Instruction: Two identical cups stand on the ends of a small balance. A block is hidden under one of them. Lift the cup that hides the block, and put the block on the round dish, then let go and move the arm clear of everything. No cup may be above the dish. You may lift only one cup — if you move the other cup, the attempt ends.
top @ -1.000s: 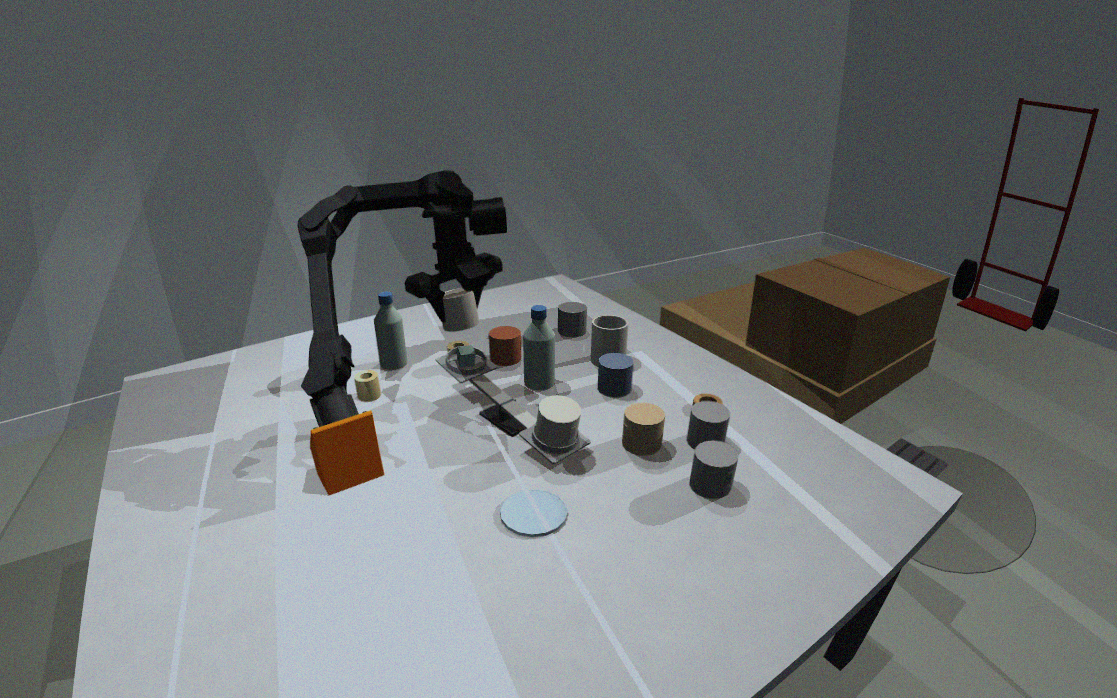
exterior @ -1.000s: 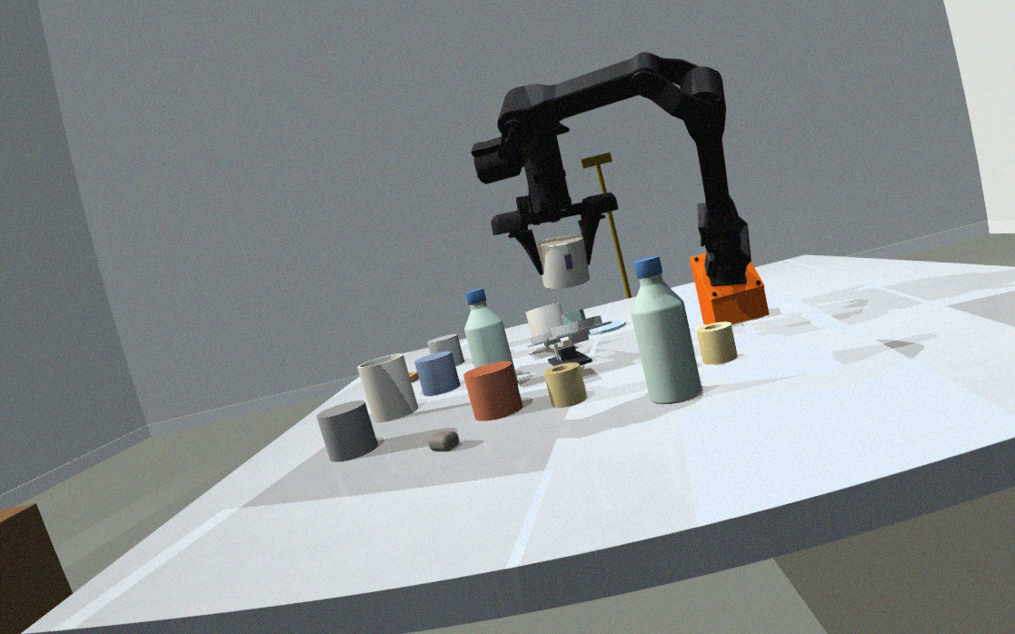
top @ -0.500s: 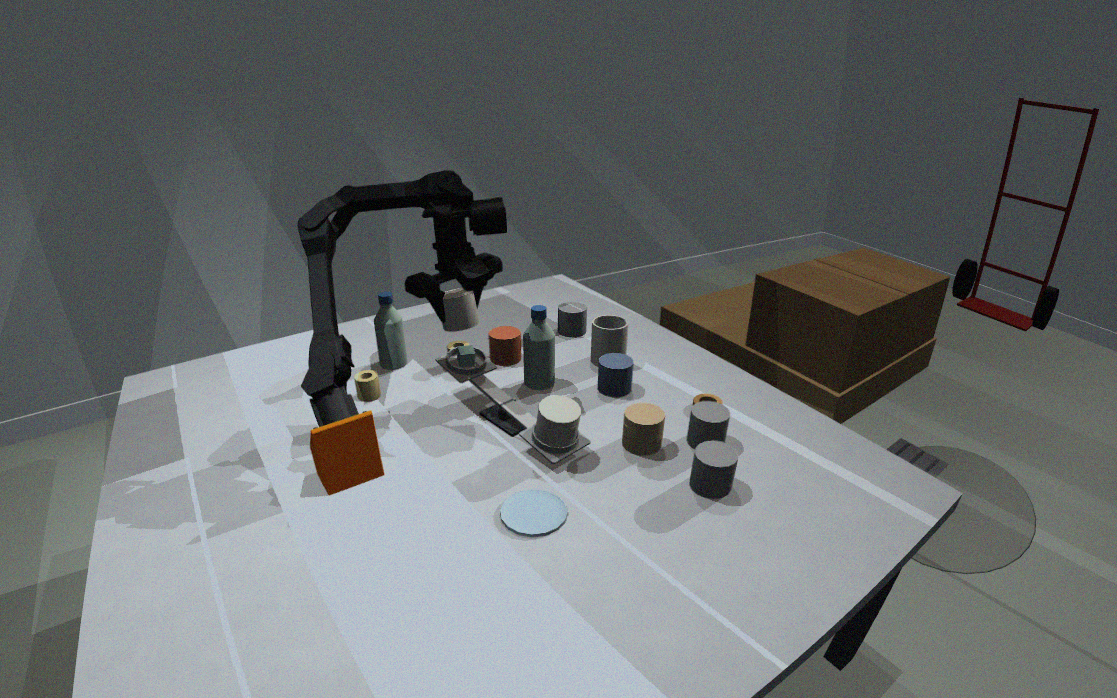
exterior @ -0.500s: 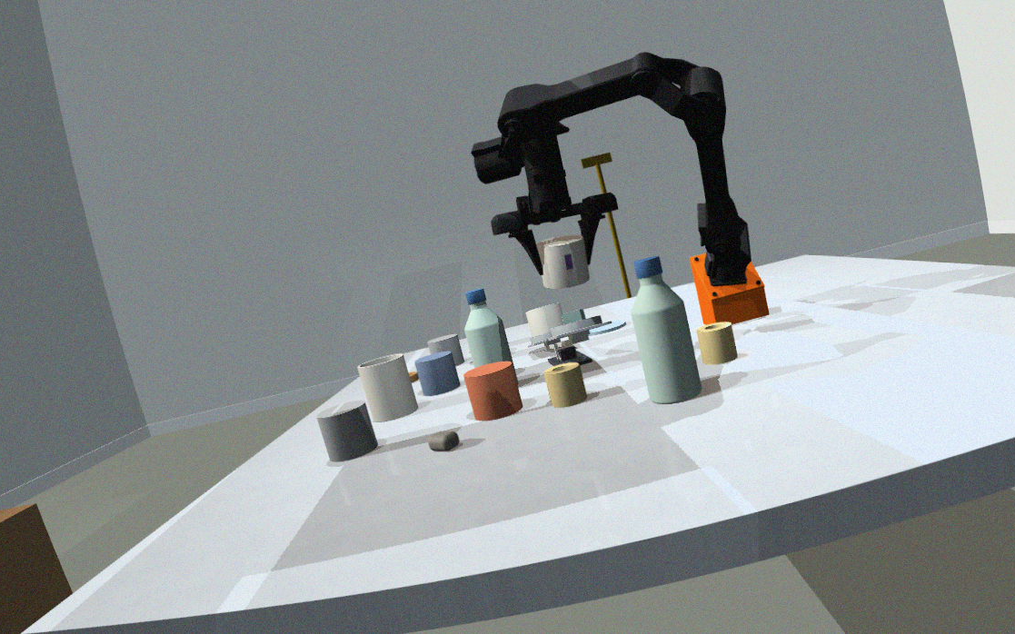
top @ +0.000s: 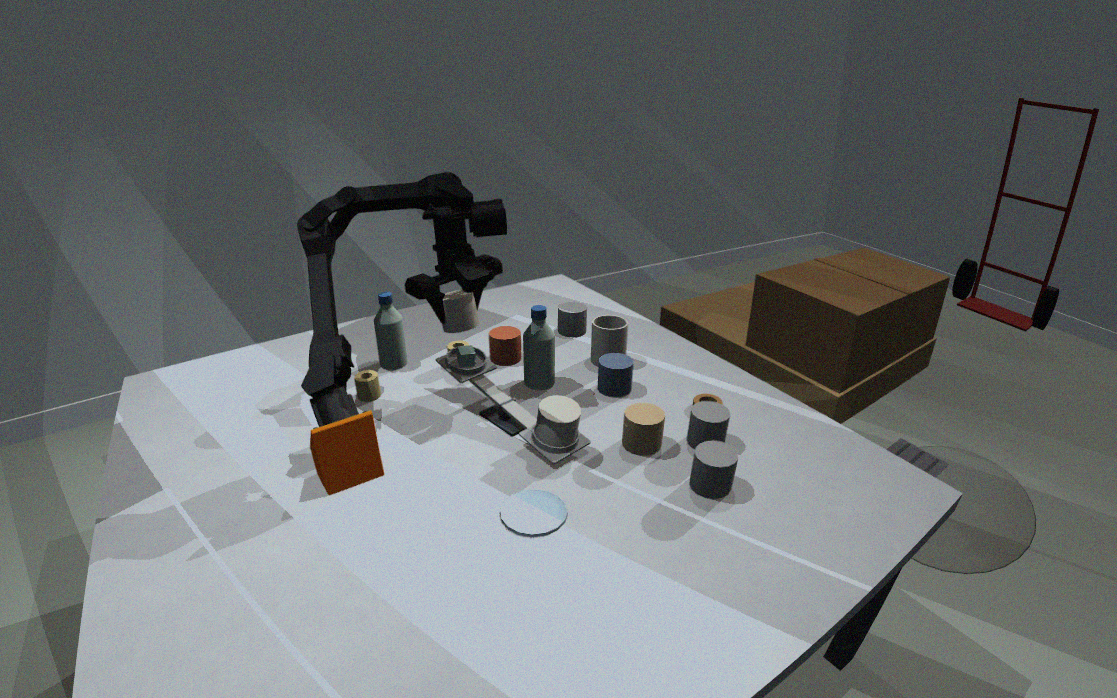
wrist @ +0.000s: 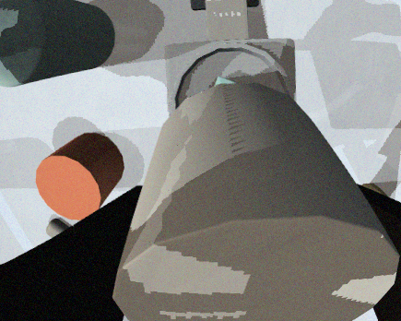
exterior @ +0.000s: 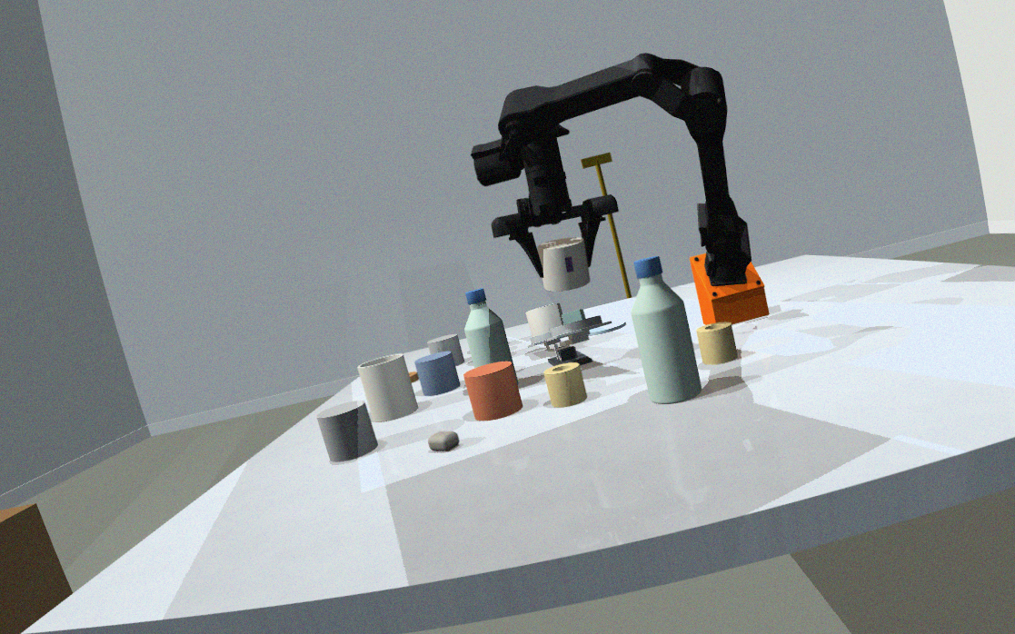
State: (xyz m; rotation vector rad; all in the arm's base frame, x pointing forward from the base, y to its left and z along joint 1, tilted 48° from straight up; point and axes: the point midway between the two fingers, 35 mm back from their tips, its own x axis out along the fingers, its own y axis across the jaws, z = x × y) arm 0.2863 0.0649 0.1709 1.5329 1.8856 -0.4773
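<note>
My gripper (top: pixel 460 310) (exterior: pixel 564 263) is shut on a grey-white cup (top: pixel 459 313) (exterior: pixel 565 266) (wrist: pixel 244 184) and holds it in the air above the far end of the balance (top: pixel 503 401). The small green block (top: pixel 465 355) (exterior: pixel 573 317) lies uncovered in the far pan of the balance. In the wrist view the held cup hides all but a corner of the block (wrist: pixel 223 81). The other cup (top: pixel 558 422) (exterior: pixel 544 321) stands on the near pan. The round pale blue dish (top: pixel 533 513) lies on the table in front of the balance, with nothing on it.
Green bottles (top: pixel 390 333) (top: pixel 538 351) (exterior: pixel 665 338) stand on both sides of the balance. A red cylinder (top: pixel 504 345) (exterior: pixel 492 391) (wrist: pixel 69 186) and a yellow ring (exterior: pixel 565 385) are near the far pan. A blue cylinder (top: pixel 614 374), a tan one (top: pixel 643 429) and several grey ones stand to the right.
</note>
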